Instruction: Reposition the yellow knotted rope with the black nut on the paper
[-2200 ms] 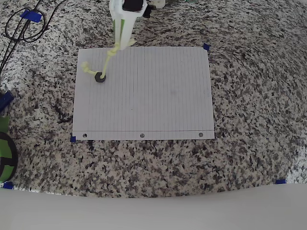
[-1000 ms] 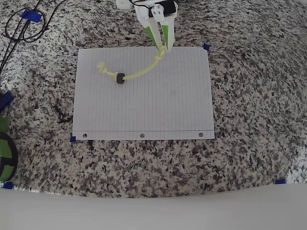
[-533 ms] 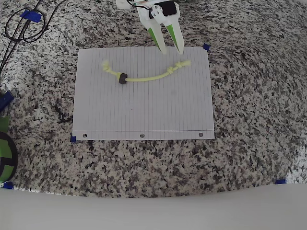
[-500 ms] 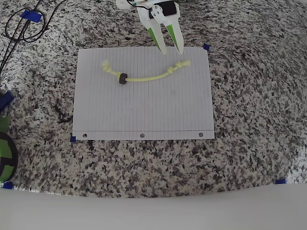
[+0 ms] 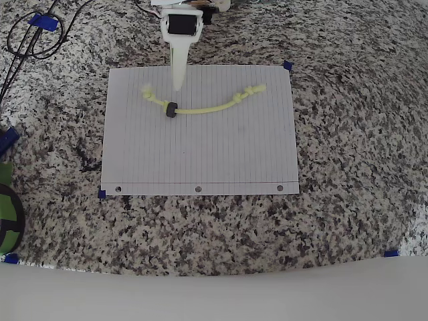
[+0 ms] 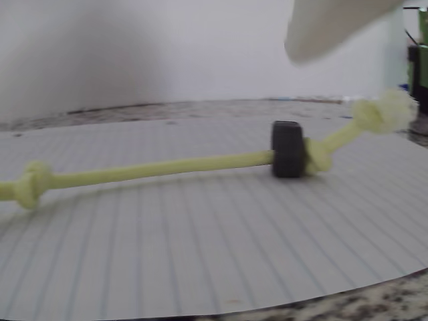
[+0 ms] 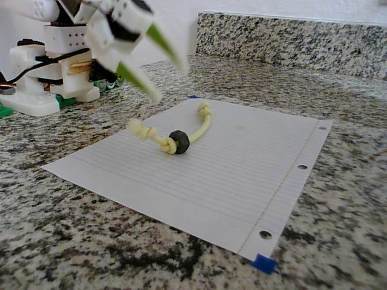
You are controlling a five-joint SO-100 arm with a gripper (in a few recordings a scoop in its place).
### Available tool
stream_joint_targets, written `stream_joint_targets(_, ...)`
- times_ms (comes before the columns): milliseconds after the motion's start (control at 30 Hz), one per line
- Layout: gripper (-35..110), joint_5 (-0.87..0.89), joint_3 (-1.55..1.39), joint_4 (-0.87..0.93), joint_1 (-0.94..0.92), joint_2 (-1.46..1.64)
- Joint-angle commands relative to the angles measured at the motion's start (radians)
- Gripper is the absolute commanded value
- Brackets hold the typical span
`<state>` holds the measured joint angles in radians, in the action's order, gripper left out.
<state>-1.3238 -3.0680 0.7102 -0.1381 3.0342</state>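
Speckled black-and-white granite countertop (image 5: 348,134) carrying a white lined sheet of paper (image 5: 200,154)

Blue tape bits (image 5: 287,65) mark the paper's corners; looped black cables (image 5: 30,37) lie on the stone at the overhead view's top left.

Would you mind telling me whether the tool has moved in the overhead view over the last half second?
Yes. The tool has swung left along the paper's top edge, now hanging above the black nut.
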Motion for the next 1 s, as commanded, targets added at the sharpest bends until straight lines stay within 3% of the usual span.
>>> stream_joint_targets(0,50,-0.008,0.077,0.002,-0.069,-0.106)
stream_joint_targets(367,48,-0.011,0.091,-0.092,-0.098,-0.328)
stream_joint_targets(767,44,-0.003,0.094,-0.368,-0.089,-0.509)
stream_joint_targets(967,40,-0.003,0.112,-0.408,-0.103,-0.588)
